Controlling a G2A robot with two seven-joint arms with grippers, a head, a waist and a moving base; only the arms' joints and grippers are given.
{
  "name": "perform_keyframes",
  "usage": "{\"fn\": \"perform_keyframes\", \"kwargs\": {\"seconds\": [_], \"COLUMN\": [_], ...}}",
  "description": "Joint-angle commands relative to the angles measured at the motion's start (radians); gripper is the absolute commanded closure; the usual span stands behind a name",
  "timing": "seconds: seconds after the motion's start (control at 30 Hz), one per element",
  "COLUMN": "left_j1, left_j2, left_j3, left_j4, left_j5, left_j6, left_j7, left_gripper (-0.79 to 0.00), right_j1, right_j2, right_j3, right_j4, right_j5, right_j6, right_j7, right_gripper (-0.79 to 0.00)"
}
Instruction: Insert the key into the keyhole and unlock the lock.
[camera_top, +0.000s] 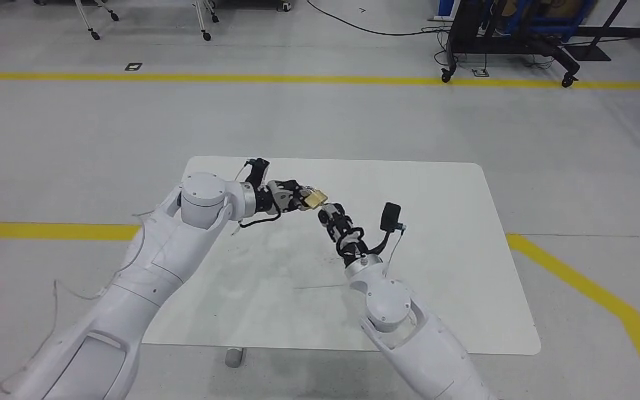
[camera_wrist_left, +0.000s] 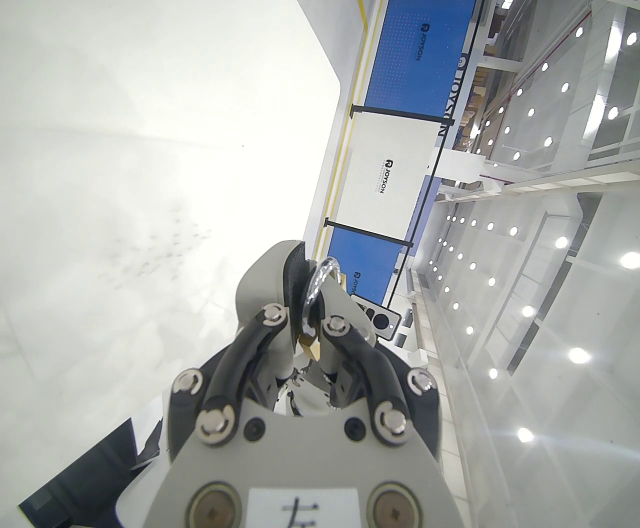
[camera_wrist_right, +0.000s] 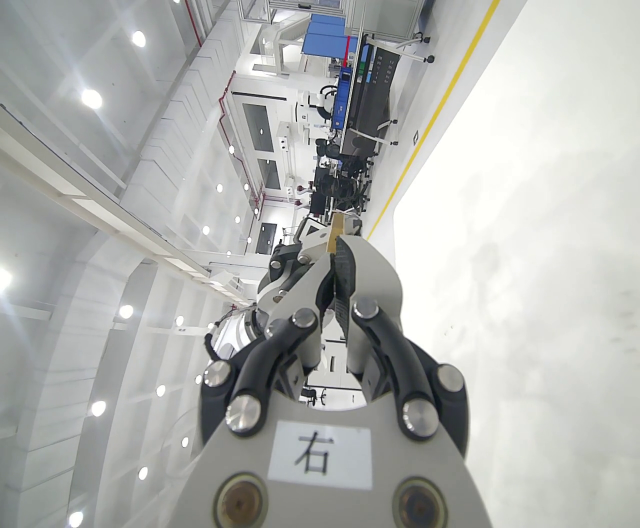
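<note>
Mid-frame in the top view, above the surface (camera_top: 440, 290), left end effector (camera_top: 296, 196) pinches the lock (camera_top: 315, 198), right end effector (camera_top: 332, 214) pinches the key (camera_wrist_right: 333, 231) just beside it; a slight tilt could jam the key or twist it loose

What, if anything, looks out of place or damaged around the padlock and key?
Nothing stands out. The left gripper holds the brass padlock above the table; the right gripper pinches the key close beside it. No damage shows.
</note>
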Motion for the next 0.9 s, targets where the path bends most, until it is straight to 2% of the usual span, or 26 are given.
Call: {"fn": "perform_keyframes", "kwargs": {"seconds": [0.0, 0.2, 0.23, 0.27, 0.3, 0.33, 0.67, 0.83, 0.87], "left_j1": [0.0, 0.003, 0.004, 0.004, 0.004, 0.004, 0.042, 0.072, 0.079], "left_j2": [-0.001, -0.005, -0.006, -0.006, -0.007, -0.007, -0.006, -0.002, -0.001], "left_j3": [-0.002, -0.005, -0.006, -0.007, -0.01, -0.014, -0.073, -0.112, -0.119], "left_j4": [0.0, -0.001, -0.001, 0.0, 0.001, 0.002, -0.042, -0.075, -0.079], "left_j5": [0.006, 0.02, 0.021, 0.023, 0.022, 0.023, 0.018, -0.003, -0.003], "left_j6": [-0.007, -0.017, -0.017, -0.017, -0.018, -0.02, -0.112, -0.201, -0.215], "left_j7": [-0.006, -0.02, -0.021, -0.019, -0.016, -0.01, 0.079, 0.064, 0.063], "left_gripper": [0.0, 0.0, 0.0, 0.0, 0.0, 0.0, 0.0, 0.0, 0.0], "right_j1": [0.005, 0.007, 0.006, 0.004, 0.001, -0.003, -0.028, -0.028, -0.036], "right_j2": [-0.003, -0.011, -0.012, -0.013, -0.014, -0.014, -0.013, -0.013, -0.013], "right_j3": [0.005, 0.007, 0.007, 0.008, 0.009, 0.012, 0.027, 0.027, 0.027], "right_j4": [0.009, 0.021, 0.021, 0.019, 0.016, 0.012, -0.013, -0.013, -0.024], "right_j5": [-0.001, 0.006, 0.007, 0.007, 0.009, 0.008, 0.001, 0.001, 0.037], "right_j6": [0.003, -0.008, -0.011, -0.017, -0.023, -0.03, -0.063, -0.063, -0.076], "right_j7": [-0.005, -0.008, -0.007, -0.006, -0.004, -0.003, 0.011, 0.011, 0.044], "right_gripper": [0.0, 0.0, -0.129, -0.351, -0.662, -0.785, -0.785, -0.785, -0.785]}}
